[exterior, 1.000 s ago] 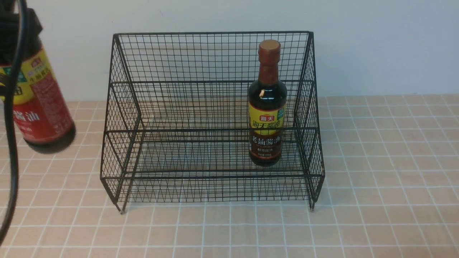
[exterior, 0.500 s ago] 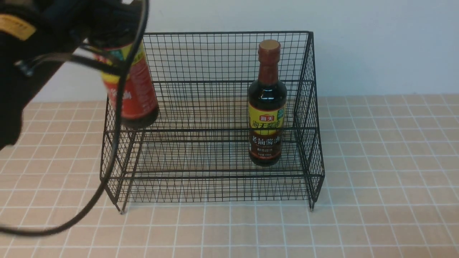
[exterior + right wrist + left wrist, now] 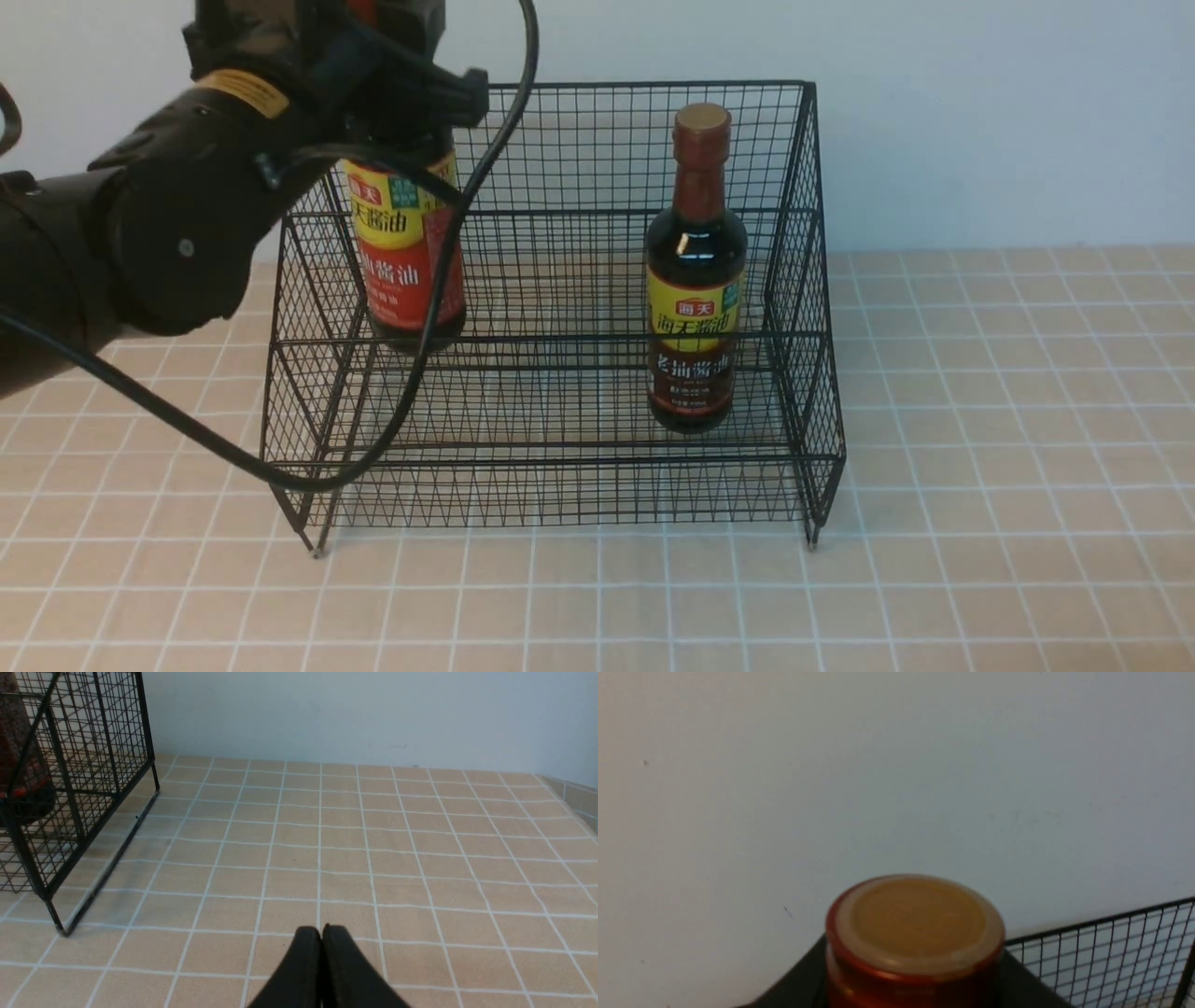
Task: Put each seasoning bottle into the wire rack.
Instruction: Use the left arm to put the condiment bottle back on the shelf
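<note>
The black wire rack point(image 3: 560, 467) stands mid-table against the wall. A dark-brown-labelled seasoning bottle point(image 3: 693, 308) stands upright on its lower tier at the right, and it also shows through the mesh in the right wrist view point(image 3: 18, 765). My left gripper point(image 3: 401, 103) is shut on the neck of the red-labelled bottle point(image 3: 406, 261), holding it upright over the rack's left part. Its base is level with the upper tier's rail, and contact cannot be judged. The left wrist view shows its tan cap point(image 3: 915, 919). My right gripper point(image 3: 321, 933) is shut and empty over bare tiles.
The table is covered in tan tiles point(image 3: 980, 420) and ends at a white wall behind the rack. My left arm's black cable point(image 3: 411, 373) loops down in front of the rack's left side. The rack's right side wall point(image 3: 93, 765) is left of the right gripper.
My left arm has carried the red-labelled bottle rightward from outside the rack's left edge to over its left part, and the bottle is now upright. The other bottle has not moved.
</note>
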`<state>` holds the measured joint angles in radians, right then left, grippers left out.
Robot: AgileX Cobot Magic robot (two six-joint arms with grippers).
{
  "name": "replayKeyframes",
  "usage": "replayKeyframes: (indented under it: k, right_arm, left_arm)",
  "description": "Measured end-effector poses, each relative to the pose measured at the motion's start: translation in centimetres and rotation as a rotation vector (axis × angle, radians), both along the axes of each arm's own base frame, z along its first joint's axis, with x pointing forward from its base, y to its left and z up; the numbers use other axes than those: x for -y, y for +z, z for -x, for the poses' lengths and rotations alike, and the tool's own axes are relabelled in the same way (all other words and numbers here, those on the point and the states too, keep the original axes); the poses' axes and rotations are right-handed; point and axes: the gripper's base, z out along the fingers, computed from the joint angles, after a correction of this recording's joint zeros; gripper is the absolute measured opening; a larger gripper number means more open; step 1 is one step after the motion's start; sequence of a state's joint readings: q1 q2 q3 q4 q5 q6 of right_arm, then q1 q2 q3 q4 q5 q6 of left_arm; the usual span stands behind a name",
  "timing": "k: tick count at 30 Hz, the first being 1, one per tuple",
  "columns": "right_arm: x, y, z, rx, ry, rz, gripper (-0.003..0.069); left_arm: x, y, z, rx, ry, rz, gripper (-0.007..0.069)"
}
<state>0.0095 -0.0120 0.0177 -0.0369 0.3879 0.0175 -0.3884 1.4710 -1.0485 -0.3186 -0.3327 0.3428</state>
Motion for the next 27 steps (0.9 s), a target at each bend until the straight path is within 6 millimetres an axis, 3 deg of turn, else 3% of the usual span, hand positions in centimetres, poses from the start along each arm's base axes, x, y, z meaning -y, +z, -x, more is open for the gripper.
replayKeyframes:
  k: [12, 18, 25, 27]
  right_arm:
    - [0.0, 0.0, 0.0, 0.000, -0.004, -0.021, -0.0013]
    - [0.0, 0.0, 0.0, 0.000, -0.004, -0.021, -0.0013]
    - [0.0, 0.0, 0.0, 0.001, -0.004, -0.021, -0.0013]
    - [0.0, 0.0, 0.0, 0.001, -0.004, -0.021, -0.0013]
  left_arm:
    - [0.9, -4.5, -1.3, -0.266, -0.028, -0.007, 0.0256]
    - [1.0, -4.9, -1.8, -0.271, -0.014, 0.016, 0.0258]
    - [0.9, -4.3, -1.6, -0.253, -0.011, 0.028, 0.0413]
    - [0.8, -3.3, -0.9, -0.252, -0.026, 0.032, 0.0445]
